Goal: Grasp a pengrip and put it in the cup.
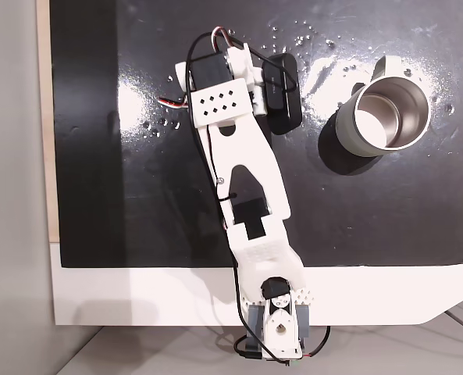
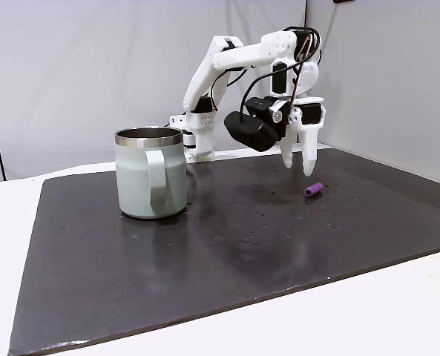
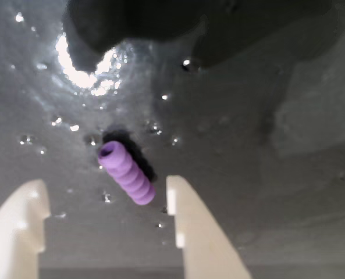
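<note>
The pengrip (image 3: 127,173), a small light-purple ribbed cylinder, lies on the black mat (image 3: 248,192) just ahead of the gap between my two white fingers (image 3: 191,226) in the wrist view, nearer the right one. In a fixed view my gripper (image 2: 297,167) hangs open, tips pointing down a little above the mat, with the pengrip (image 2: 314,190) lying just in front of it and apart from it. The cup (image 2: 151,174), grey-beige with a side handle, stands upright far to the left there. From above, the cup (image 1: 391,113) shows a shiny inside with nothing in it.
The black mat (image 1: 356,219) covers most of a white table (image 1: 137,297). My white arm (image 1: 251,180) reaches from its base (image 1: 276,328) at the near edge across the mat. Small shiny specks dot the mat. A grey wall (image 2: 71,74) stands behind.
</note>
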`<action>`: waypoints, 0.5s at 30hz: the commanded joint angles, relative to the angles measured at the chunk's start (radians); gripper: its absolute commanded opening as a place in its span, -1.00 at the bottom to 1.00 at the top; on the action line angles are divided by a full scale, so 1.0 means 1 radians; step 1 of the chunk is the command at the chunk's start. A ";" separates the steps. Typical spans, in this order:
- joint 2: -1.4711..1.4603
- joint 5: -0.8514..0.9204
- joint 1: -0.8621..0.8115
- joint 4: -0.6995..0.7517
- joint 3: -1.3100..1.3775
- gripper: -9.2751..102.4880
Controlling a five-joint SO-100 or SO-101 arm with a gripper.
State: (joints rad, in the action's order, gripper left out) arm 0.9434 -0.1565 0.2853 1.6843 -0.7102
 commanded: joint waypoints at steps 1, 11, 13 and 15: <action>-0.055 -0.017 0.034 0.044 0.172 -0.47; -0.285 -0.020 0.089 0.106 0.436 -0.47; -0.316 -0.020 0.089 0.107 0.462 -0.47; -0.344 -0.020 0.089 0.107 0.488 -0.47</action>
State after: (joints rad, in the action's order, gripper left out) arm 0.6013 -0.1672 0.3666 1.7856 -0.2961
